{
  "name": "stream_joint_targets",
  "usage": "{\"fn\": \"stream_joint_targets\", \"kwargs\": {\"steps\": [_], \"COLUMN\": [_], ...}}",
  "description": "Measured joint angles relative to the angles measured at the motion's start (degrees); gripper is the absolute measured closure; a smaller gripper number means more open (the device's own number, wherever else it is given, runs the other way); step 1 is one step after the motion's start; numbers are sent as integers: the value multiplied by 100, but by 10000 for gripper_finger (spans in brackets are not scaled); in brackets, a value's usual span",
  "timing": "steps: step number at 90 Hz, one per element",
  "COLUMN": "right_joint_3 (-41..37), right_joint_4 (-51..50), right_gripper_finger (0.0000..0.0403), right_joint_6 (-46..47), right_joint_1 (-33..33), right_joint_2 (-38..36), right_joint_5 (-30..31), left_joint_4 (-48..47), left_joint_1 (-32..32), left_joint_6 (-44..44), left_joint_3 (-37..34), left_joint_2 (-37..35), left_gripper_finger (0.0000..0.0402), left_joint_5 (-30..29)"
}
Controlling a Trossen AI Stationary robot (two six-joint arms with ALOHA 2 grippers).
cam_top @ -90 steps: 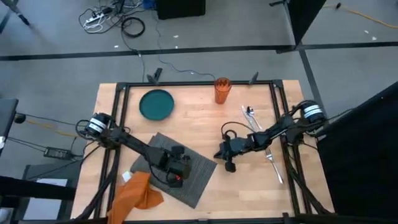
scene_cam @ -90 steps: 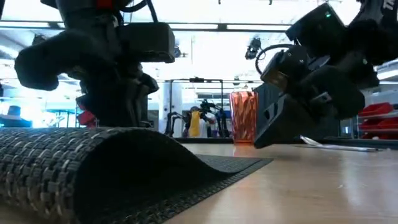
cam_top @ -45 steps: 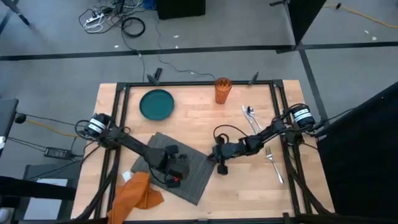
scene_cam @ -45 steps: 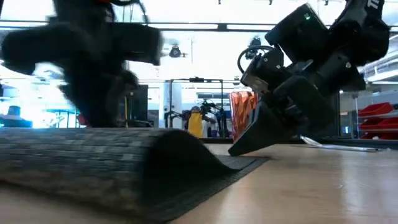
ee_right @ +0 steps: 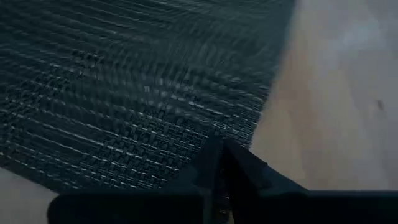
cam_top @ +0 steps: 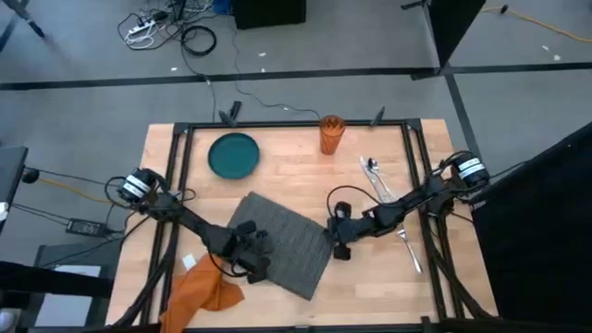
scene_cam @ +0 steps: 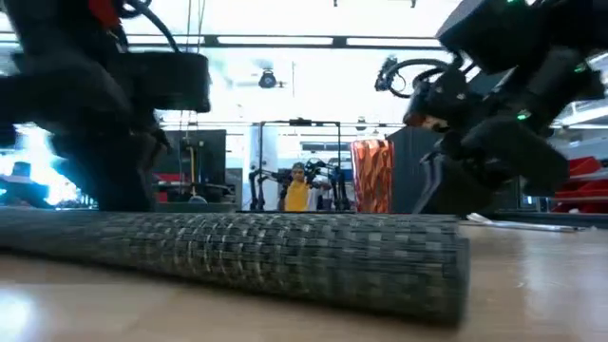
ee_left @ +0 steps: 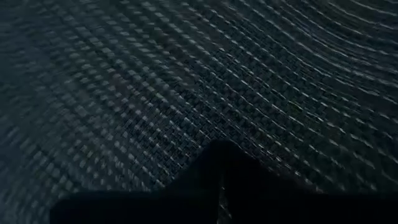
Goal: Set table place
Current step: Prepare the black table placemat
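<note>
— Where is the placemat (cam_top: 280, 243) lying?
— Skewed on the table (cam_top: 305, 166), below the teal plate (cam_top: 232, 154).
— And the grippers?
— The left gripper (cam_top: 254, 259) is pressing its left edge, the right gripper (cam_top: 339, 239) its right edge; both are showing fingers together.

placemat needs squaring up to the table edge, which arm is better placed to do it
Probably the left. Its hand sits on the placemat's near-left corner beside the orange napkin, so it could drag that end round. The right hand is only at the mat's right edge.
</note>
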Motion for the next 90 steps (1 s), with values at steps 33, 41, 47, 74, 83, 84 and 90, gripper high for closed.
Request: {"fn": "stream_joint_targets", "kwargs": {"steps": [33,41,47,74,83,84,90], "right_joint_3": [-18,-26,-30,-16,-54,-66,-125], "right_joint_4": [345,589,615,-497,-605,-573,-302], "right_gripper_finger": [403,403,403,403,403,403,403], "right_joint_6": [633,176,-160,-468,-468,-468,-465], "right_joint_1": [837,870,854,273,57,37,-53], "right_joint_2": [-36,-115,-172,-1319,-1320,-1301,-1088], "right_joint_5": [218,90,70,356,394,396,367], "left_joint_4": [447,449,484,-584,-194,-132,313], "left_joint_1": [1096,1246,1304,1164,1083,1079,1053], "left_joint_6": [2672,2881,2959,2870,2870,2870,2870], "left_joint_3": [6,76,143,1367,1498,1498,1481], "left_joint_2": [39,56,62,72,61,61,61], "left_gripper_finger": [402,402,402,402,402,402,402], "left_joint_5": [-485,-536,-520,-497,-498,-497,-422]}}
